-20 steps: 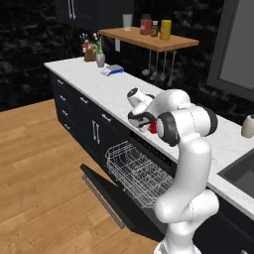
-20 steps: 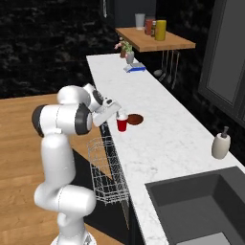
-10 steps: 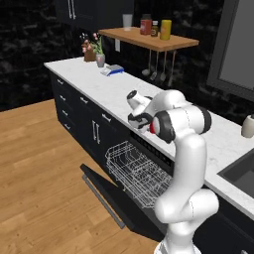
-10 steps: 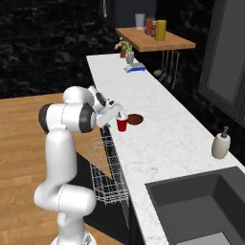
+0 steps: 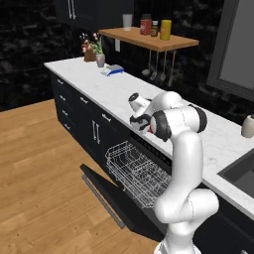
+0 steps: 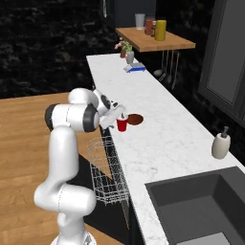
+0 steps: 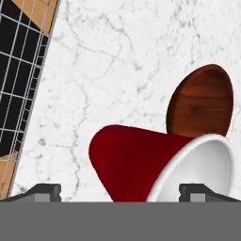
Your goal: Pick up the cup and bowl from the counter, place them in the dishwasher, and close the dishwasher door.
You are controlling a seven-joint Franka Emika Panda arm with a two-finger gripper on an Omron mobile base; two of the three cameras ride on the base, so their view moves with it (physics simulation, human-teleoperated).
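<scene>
Pincer (image 7: 120, 190) spread wide and holding nothing, one tip over the cup's open mouth and the other outside its near wall, without visibly touching it; that looks like the line-up for a grasp.

Tabletop (image 6: 158, 129) runs long beside the arm. Below its edge the dishwasher (image 5: 144, 171) has its door (image 5: 106, 193) dropped flat and the rack (image 5: 136, 171) pulled out, presumably so the dishes can go straight in. Both dishes sit near the tabletop's edge above the rack, a short carry. Bowl (image 7: 200, 101) rests just behind the cup. The cup stands upright on the tabletop, rim up, not yet lifted.
</scene>
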